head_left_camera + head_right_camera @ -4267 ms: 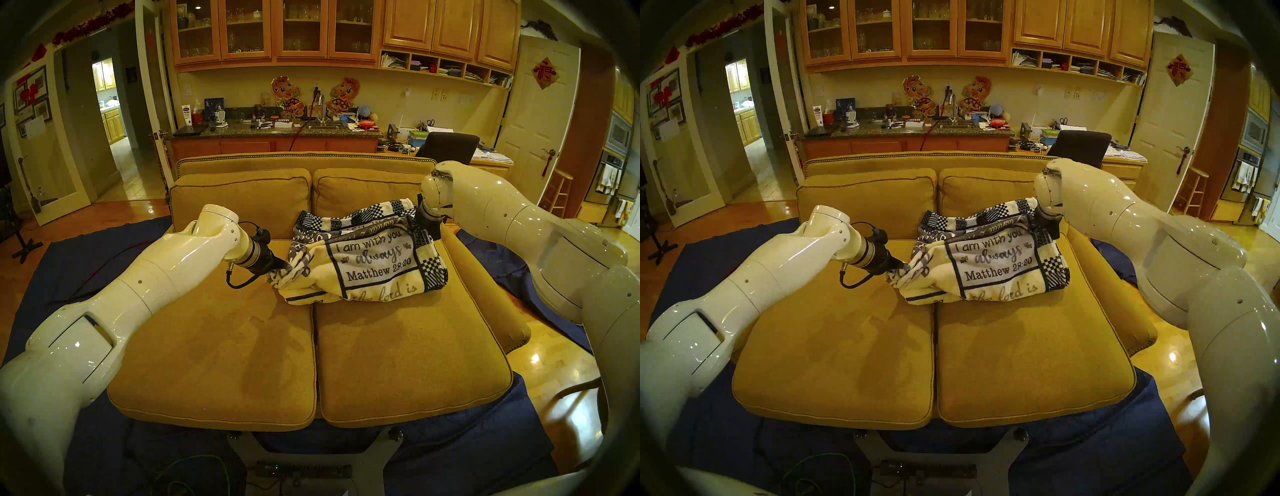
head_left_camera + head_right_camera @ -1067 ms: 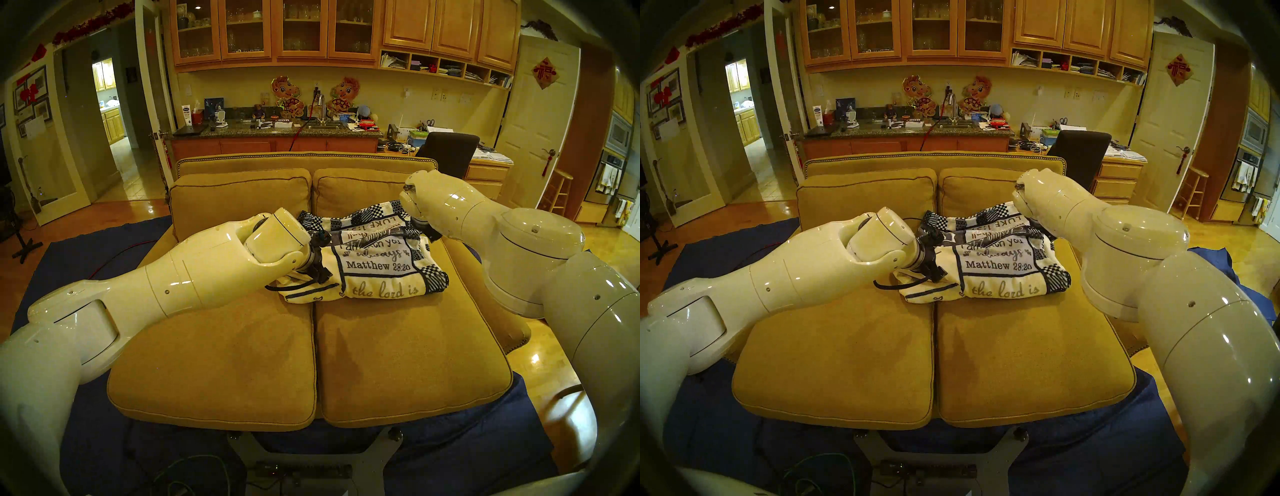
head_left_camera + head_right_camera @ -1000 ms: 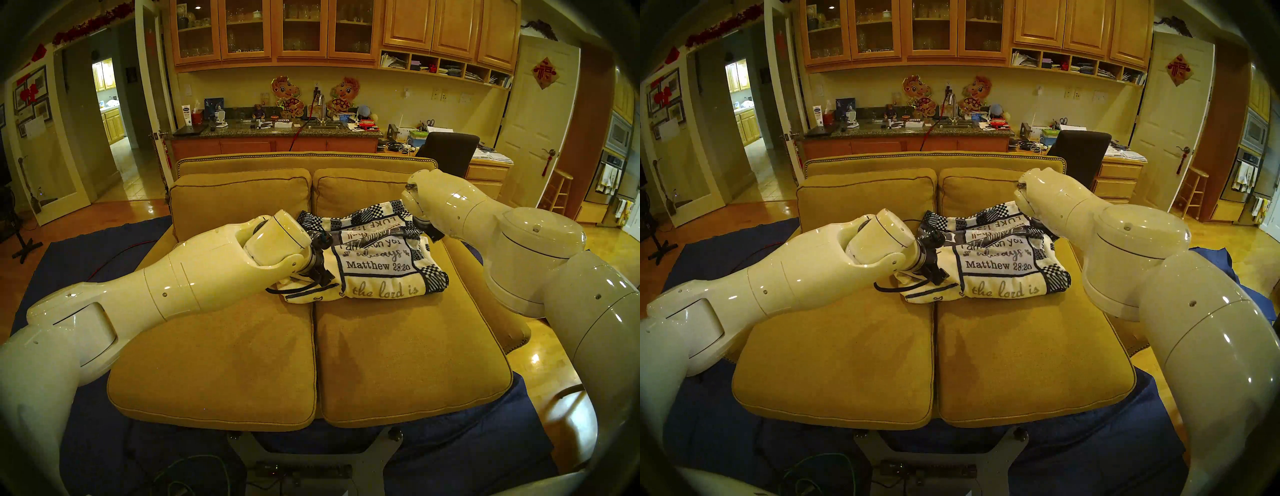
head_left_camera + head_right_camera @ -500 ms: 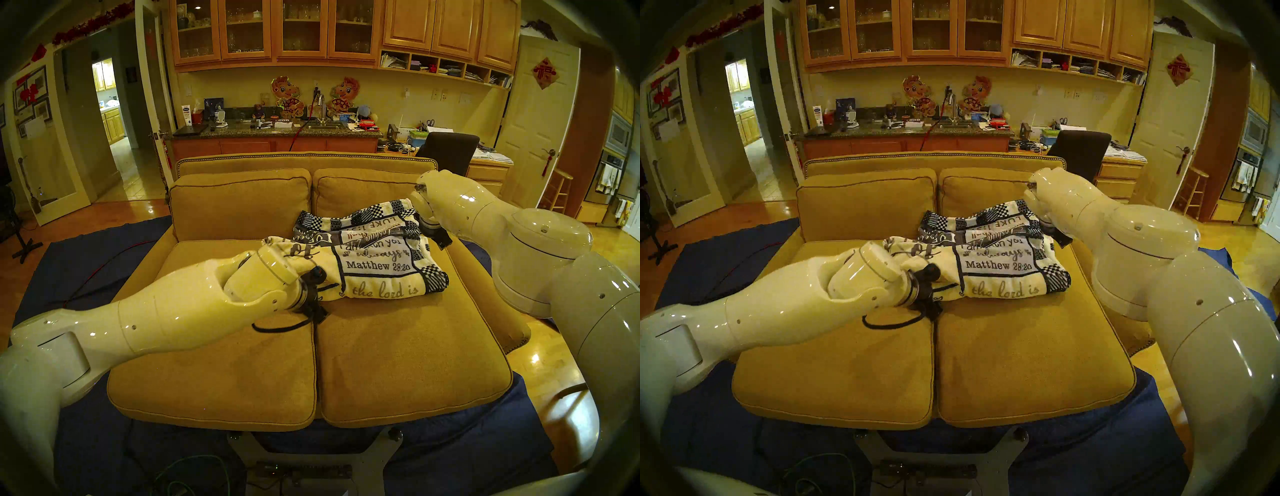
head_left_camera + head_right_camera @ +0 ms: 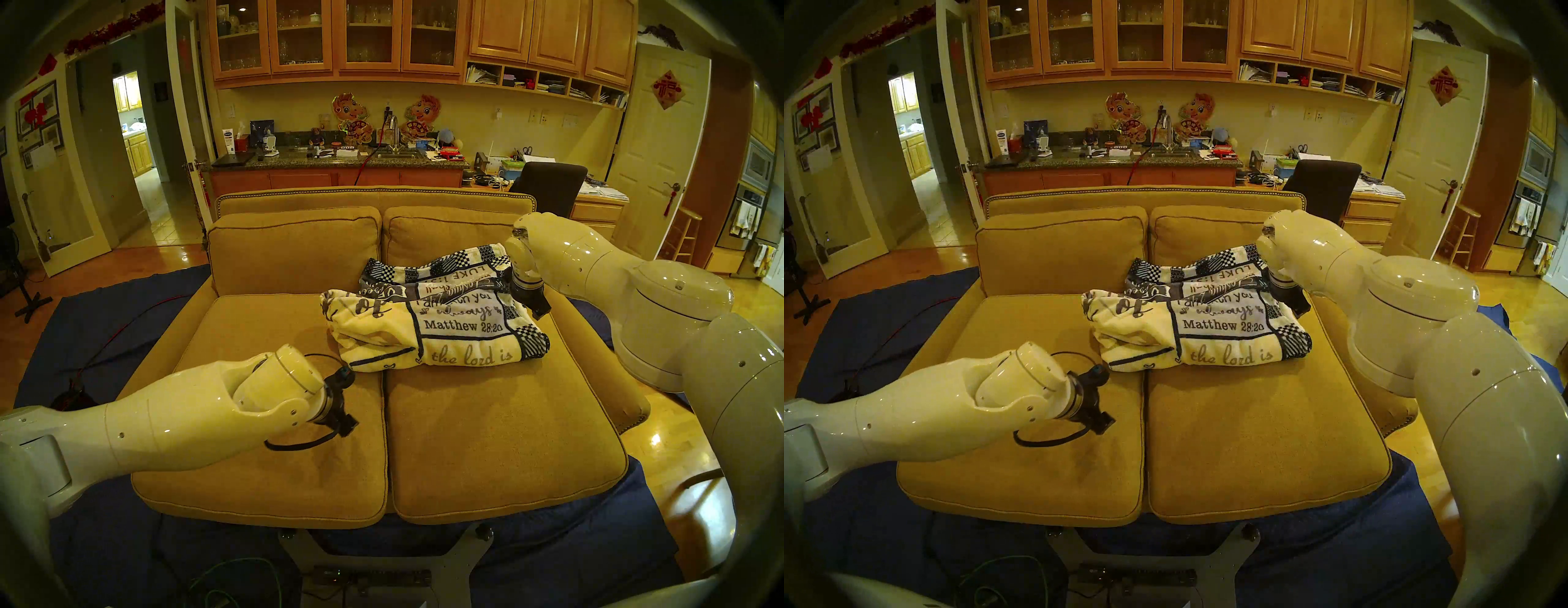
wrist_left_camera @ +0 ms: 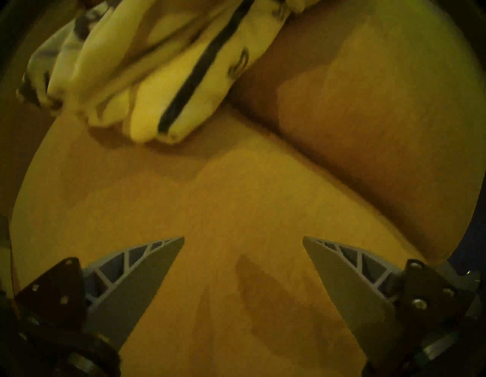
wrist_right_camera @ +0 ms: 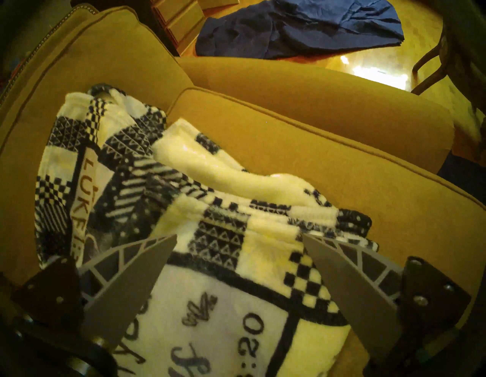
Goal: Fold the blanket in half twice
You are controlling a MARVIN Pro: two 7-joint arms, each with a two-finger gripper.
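The left gripper (image 6: 243,238) has released the blanket (image 5: 458,327) and withdrawn toward the near left, now hanging with jaws spread over the bare left seat cushion (image 5: 237,322), clear of the cloth. The blanket's left end has been drawn out leftward and lies uncovered. The right gripper (image 7: 239,237) has shifted from the blanket's far right corner to over its right edge.

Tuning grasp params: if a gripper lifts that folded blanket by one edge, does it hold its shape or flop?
Likely flops: the blanket lies in soft, sagging layers with rumpled, uneven edges. Its plush pile probably grips well between the fingers rather than slipping. Lifted at one edge, the loose layers at its left end would probably fan apart and undo the fold.
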